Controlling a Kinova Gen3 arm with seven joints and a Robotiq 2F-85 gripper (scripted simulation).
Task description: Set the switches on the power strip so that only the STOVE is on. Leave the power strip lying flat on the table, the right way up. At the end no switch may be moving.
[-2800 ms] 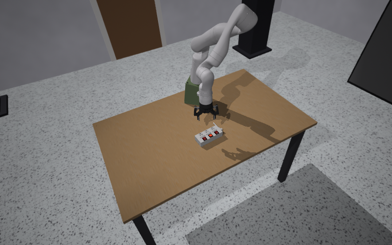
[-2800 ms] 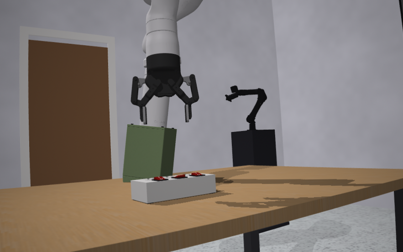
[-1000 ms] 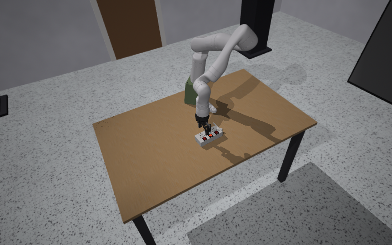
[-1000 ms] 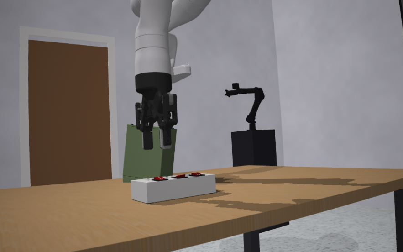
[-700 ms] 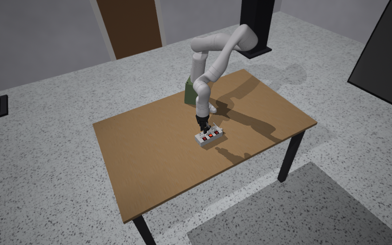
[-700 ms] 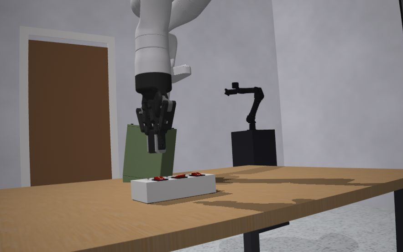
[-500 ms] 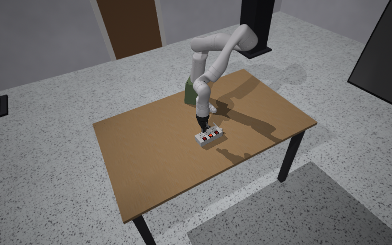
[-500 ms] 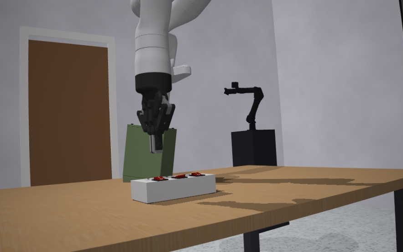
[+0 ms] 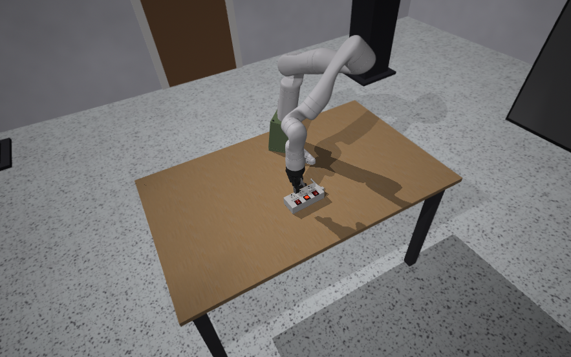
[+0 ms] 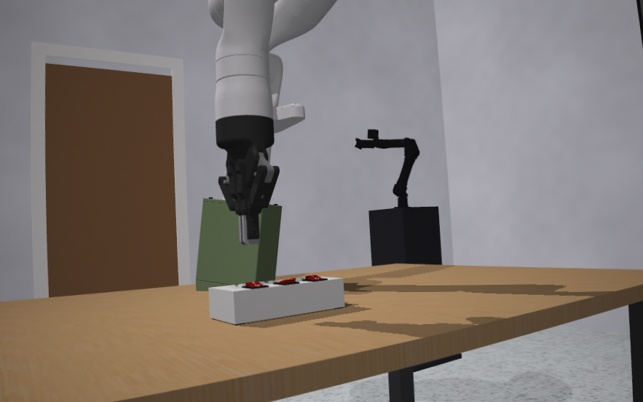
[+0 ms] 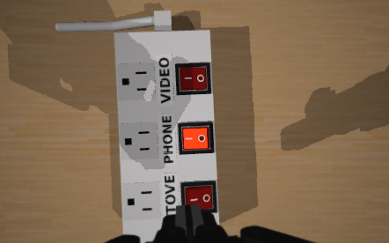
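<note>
A white power strip [image 11: 168, 128] lies flat and right way up on the wooden table, also in the top and exterior views [image 9: 304, 198] [image 10: 276, 297]. It has three red rocker switches. The VIDEO switch [image 11: 193, 78] is dark. The PHONE switch [image 11: 195, 138] glows bright orange-red. The STOVE switch [image 11: 198, 196] is dark. My gripper [image 11: 188, 222] [image 10: 248, 234] is shut with nothing between the fingers. It hangs above the strip's STOVE end, clear of it, with the fingertips over the edge of the STOVE switch in the wrist view.
A short grey cord stub [image 11: 106, 25] leaves the strip's VIDEO end. The green arm base [image 10: 237, 245] stands at the table's far edge behind the strip. A black arm on a pedestal [image 10: 403, 199] stands beyond the table.
</note>
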